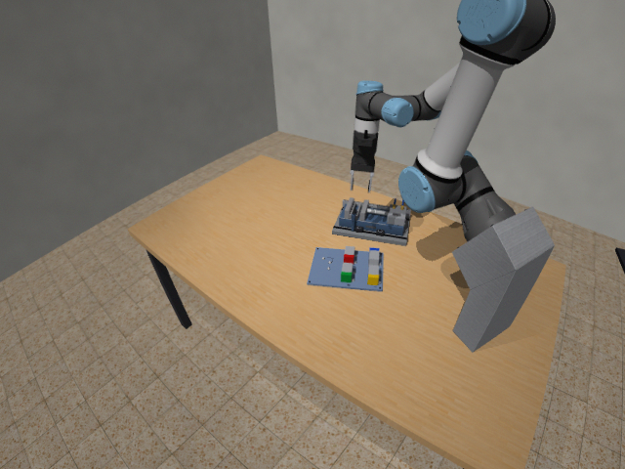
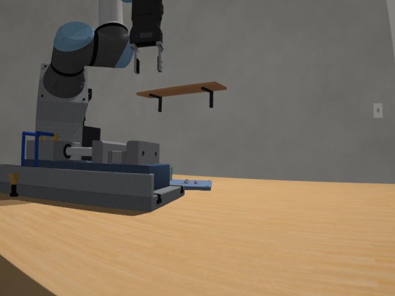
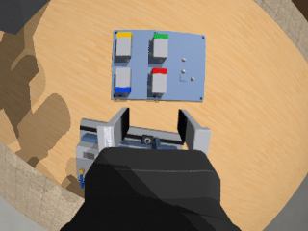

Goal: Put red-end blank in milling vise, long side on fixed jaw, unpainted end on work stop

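The tool hangs wide open above the vise, nothing between its fingers. The red-ended blank lies on the blue plate, beside the green-ended one.

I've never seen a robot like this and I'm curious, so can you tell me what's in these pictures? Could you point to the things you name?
It's one bending robot arm with a gripper (image 1: pixel 361 189) (image 2: pixel 148 71) (image 3: pixel 153 118), like a hand with two fingers. They are open and hold nothing.

One picture looks down from high up. Another looks across the table (image 1: pixel 242 217) (image 2: pixel 255 229) (image 3: pixel 241 120) from low down. The third looks past the fingers from the robot's wrist.

On the table sits a milling vise (image 1: pixel 372 225) (image 2: pixel 111 179) (image 3: pixel 88 149), a strong clamp for holding blocks. Near it lies a blue plate (image 1: pixel 322 277) (image 2: pixel 203 184) (image 3: pixel 180 91) with four gray blocks. Their ends are red (image 1: pixel 349 258) (image 3: pixel 159 71), green, yellow and blue. The red-ended one should go into the vise.
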Motion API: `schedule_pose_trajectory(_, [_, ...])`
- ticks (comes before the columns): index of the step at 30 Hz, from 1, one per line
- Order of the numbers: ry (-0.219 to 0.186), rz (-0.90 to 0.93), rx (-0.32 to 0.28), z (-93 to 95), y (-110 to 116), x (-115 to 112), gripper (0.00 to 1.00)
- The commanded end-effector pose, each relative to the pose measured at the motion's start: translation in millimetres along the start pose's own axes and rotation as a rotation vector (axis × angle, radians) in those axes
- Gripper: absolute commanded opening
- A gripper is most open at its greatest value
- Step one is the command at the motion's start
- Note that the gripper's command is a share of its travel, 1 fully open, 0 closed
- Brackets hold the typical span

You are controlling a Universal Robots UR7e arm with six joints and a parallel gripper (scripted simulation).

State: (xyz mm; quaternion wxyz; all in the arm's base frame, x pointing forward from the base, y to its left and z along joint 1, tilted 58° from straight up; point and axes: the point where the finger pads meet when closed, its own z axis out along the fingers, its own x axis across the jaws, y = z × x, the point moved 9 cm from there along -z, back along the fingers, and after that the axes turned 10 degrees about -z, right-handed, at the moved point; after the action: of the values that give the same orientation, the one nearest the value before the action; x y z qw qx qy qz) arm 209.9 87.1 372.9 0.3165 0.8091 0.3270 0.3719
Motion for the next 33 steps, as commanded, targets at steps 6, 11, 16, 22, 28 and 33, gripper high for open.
schedule_pose_trajectory(6, [-0.056,-0.003,-0.029,-14.9,-54.5,7.1,1.0])
schedule_pose_trajectory(11, [-0.056,-0.003,-0.029,-14.9,-54.5,7.1,1.0])
schedule_pose_trajectory(16, [-0.056,-0.003,-0.029,-14.9,-54.5,7.1,1.0])
schedule_pose_trajectory(22, [-0.035,-0.002,-0.014,-24.2,-86.1,6.2,1.0])
schedule_pose_trajectory(28, [-0.057,-0.003,-0.028,-26.7,-96.5,8.6,1.0])
schedule_pose_trajectory(33, [-0.057,-0.003,-0.028,-26.7,-96.5,8.6,1.0])
